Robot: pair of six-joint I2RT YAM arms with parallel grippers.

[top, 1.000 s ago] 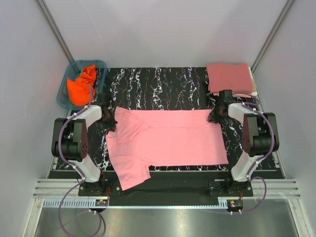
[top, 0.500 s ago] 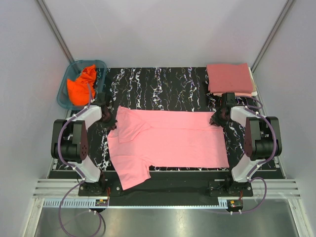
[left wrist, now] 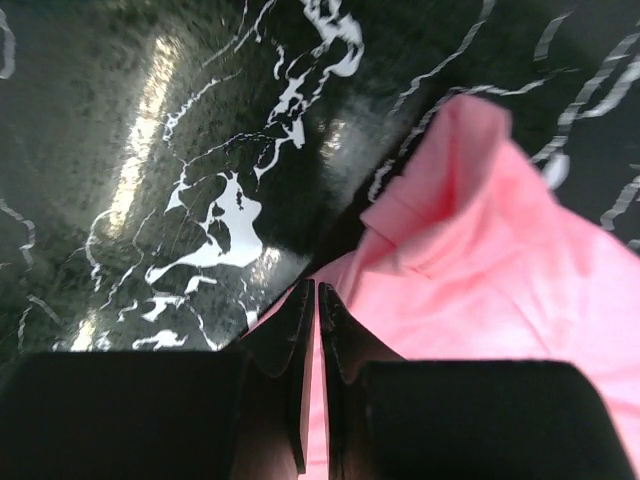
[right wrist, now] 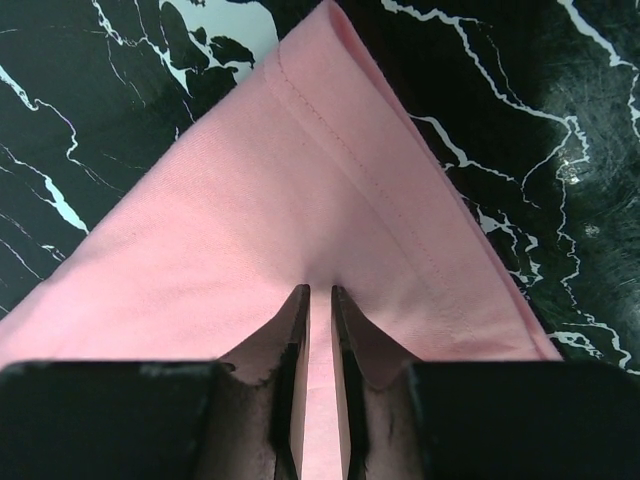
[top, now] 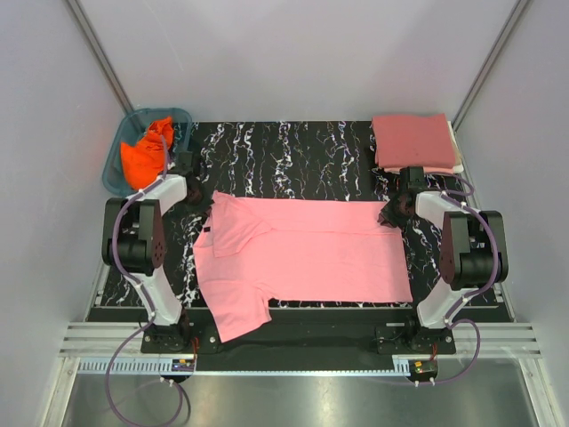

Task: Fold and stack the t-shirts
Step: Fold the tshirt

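Two end effectors on my light pink t-shirt point(top: 302, 253): right end effector point(right wrist: 320, 300) slightly open near its hem corner; left end effector point(left wrist: 309, 305) nearly closed, grip unclear.

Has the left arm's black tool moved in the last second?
Yes. The left tool went away from the light pink cotton t-shirt, toward the teal plastic basket at the table's back left.

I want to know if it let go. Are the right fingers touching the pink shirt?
Touching. The right wrist view shows the fingers nearly closed, with the pink shirt lying flat under their tips.
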